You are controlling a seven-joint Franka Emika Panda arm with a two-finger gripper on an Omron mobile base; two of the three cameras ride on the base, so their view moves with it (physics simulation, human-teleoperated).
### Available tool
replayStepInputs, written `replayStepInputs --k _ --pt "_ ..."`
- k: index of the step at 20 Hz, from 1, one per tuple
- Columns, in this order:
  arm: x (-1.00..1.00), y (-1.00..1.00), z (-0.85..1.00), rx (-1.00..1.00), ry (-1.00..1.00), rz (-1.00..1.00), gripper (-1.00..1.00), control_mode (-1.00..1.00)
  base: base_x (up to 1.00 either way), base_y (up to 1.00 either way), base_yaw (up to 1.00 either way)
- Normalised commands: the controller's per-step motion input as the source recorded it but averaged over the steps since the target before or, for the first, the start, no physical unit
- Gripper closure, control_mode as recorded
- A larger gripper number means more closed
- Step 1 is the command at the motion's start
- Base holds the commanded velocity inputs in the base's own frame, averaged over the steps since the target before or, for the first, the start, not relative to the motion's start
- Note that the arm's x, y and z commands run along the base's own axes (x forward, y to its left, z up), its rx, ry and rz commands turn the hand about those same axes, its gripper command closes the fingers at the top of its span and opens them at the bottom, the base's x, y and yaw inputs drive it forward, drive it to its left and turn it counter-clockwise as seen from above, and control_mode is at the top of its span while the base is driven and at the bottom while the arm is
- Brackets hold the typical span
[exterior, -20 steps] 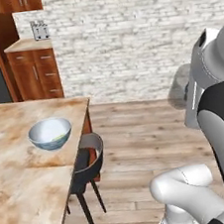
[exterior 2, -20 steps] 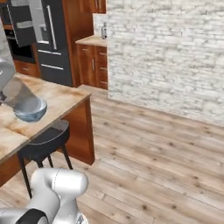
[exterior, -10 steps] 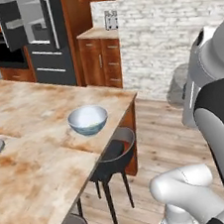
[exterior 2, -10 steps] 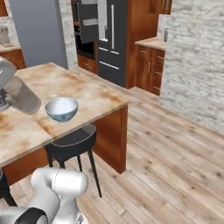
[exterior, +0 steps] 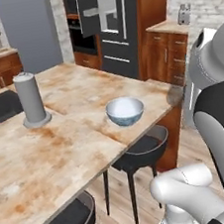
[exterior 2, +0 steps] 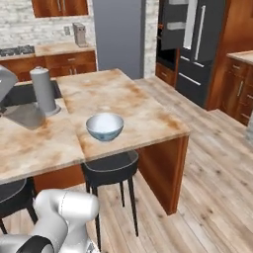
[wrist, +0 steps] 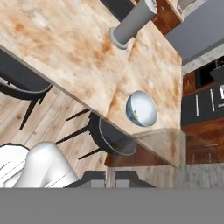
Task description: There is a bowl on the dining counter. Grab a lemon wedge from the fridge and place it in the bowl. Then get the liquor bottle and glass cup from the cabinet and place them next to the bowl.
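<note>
Gripper (wrist: 110,176) fingers closed on nothing; bowl (exterior: 125,110) on dining counter (exterior: 77,138) holds a small, probably slippery lemon wedge (wrist: 136,114), best pinched across its flanks.

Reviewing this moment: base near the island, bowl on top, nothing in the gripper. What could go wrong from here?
The bowl sits near the dining counter's edge above a stool; a careless placement of the bottle or cup beside it could nudge it off. The tall grey cylinder shares the top and might be mistaken for the glass cup. The fridge door looks ajar, so a passing arm could clip it.
</note>
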Motion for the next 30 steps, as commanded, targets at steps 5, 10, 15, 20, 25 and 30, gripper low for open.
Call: replayStepInputs --k 5,10,15,20,25,30 --pt "0.0 0.0 0.0 0.0 0.0 0.0 1.0 1.0 0.33 -0.66 0.48" --pt "0.0 0.0 0.0 0.0 0.0 0.0 1.0 1.0 0.46 -0.82 0.38" --pt "0.0 0.0 0.0 0.0 0.0 0.0 1.0 1.0 0.63 -0.61 0.42" --pt "0.0 0.0 0.0 0.0 0.0 0.0 1.0 1.0 0.76 -0.47 0.42" --pt "0.0 0.0 0.0 0.0 0.0 0.0 1.0 1.0 0.86 -0.1 0.37" --pt "0.17 -0.49 -0.1 0.06 0.18 0.04 1.0 -1.0 0.15 -0.15 0.08"
